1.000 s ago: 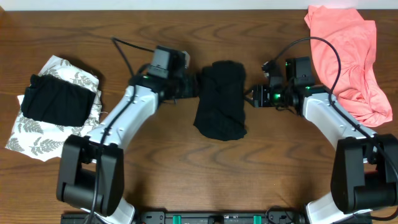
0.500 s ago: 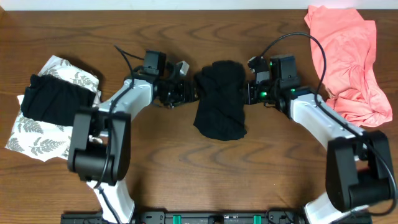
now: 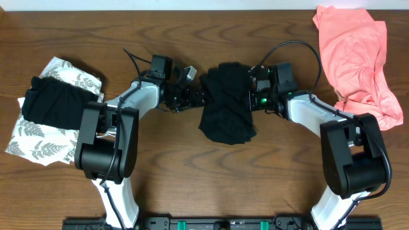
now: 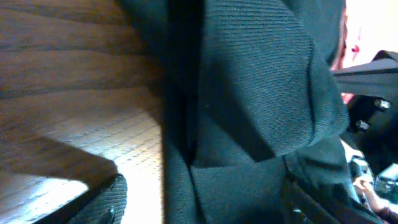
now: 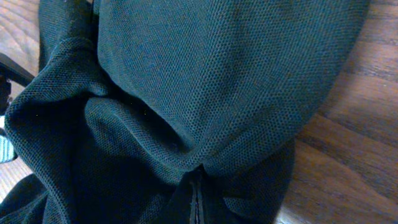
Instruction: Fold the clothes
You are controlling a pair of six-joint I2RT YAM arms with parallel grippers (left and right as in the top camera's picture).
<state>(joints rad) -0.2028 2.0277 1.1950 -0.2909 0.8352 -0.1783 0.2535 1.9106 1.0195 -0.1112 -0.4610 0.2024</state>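
Black shirt [image 3: 227, 105] bunched, pinched by right fingers [image 3: 252, 97].

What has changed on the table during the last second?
The right gripper moved inward to the black shirt and shut on its right edge. The left gripper opened wider at the left edge. The pink garment and folded pile stayed put.

The shirt [image 5: 217, 81] is matt mesh-knit cloth, the table [image 3: 192, 185] smooth grained wood.
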